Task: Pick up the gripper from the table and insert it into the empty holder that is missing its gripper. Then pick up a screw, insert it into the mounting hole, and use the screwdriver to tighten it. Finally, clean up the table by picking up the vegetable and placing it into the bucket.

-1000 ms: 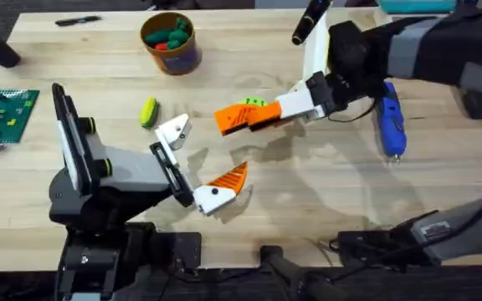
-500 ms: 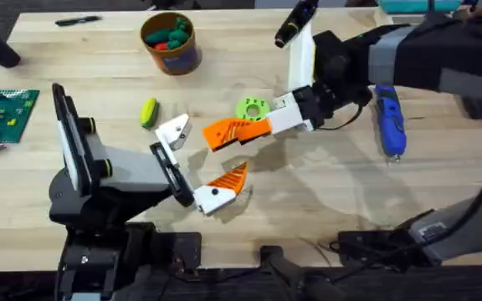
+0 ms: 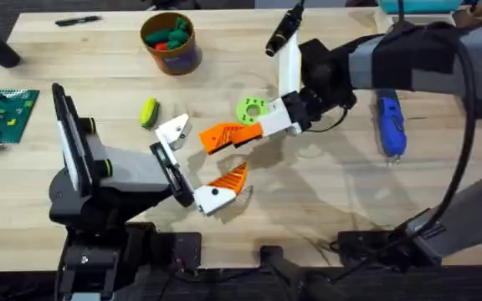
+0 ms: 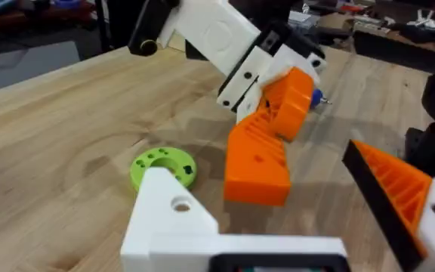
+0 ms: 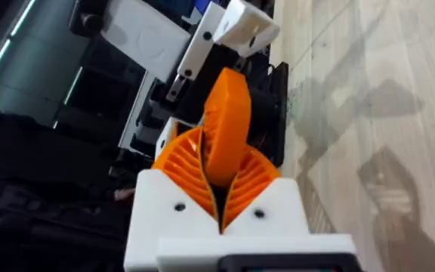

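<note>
**Orange gripper carried toward the empty holder**

The first step is in hand. The right gripper [image 3: 239, 134] has its jaws closed on the gripper [image 3: 224, 135], the small orange ribbed wedge, and holds it above the table [image 3: 325, 192], just beside the left gripper [image 3: 197, 163]. In the right wrist view the wedge [image 5: 227, 128] stands pinched between the two orange pads.

The left gripper lies low over the table with its jaws wide open and nothing between them. One finger has its orange pad [image 3: 228, 177]; the other is the bare white holder [image 3: 174, 130], which waits for the wedge. In the left wrist view the wedge [image 4: 259, 155] hangs near the holder [image 4: 174, 219] but is still apart from it.

I judge that the next move needs careful alignment: the wedge must be turned to match the holder and then slid on.

The screwdriver [image 3: 389, 125] lies on the table at the right. The vegetable [image 3: 148, 111] lies near the holder, and the bucket [image 3: 171, 42] stands farther back.
</note>
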Motion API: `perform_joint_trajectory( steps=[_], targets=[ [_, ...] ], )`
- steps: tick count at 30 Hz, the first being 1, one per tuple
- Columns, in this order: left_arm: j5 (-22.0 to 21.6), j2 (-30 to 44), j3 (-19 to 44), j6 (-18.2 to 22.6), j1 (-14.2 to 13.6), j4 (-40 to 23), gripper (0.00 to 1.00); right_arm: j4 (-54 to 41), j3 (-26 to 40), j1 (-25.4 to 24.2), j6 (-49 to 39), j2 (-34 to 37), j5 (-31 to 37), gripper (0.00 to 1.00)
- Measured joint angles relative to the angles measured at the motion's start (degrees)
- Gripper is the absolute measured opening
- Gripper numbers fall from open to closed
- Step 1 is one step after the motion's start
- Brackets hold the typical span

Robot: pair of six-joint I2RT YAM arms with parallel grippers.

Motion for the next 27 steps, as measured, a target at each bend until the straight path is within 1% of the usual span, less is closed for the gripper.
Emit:
perform_joint_trajectory(
  steps=[7,13,18,27],
  targets=[
    [0.0,-0.02,0.0,0.0,0.0,0.0,0.985,9.11,0.0,2.24,8.0,0.0,0.03,0.006],
    [0.02,-0.02,0.0,0.0,0.0,0.0,0.985,13.56,0.0,3.11,14.43,0.0,0.0,0.006],
    [0.02,-0.01,0.0,0.0,0.0,0.0,0.985,15.84,0.0,3.22,16.4,0.13,-0.75,0.006],
    [0.02,0.0,0.0,0.0,0.0,-0.02,0.985,16.13,0.0,3.22,17.48,0.22,-1.99,0.006]
  ],
)
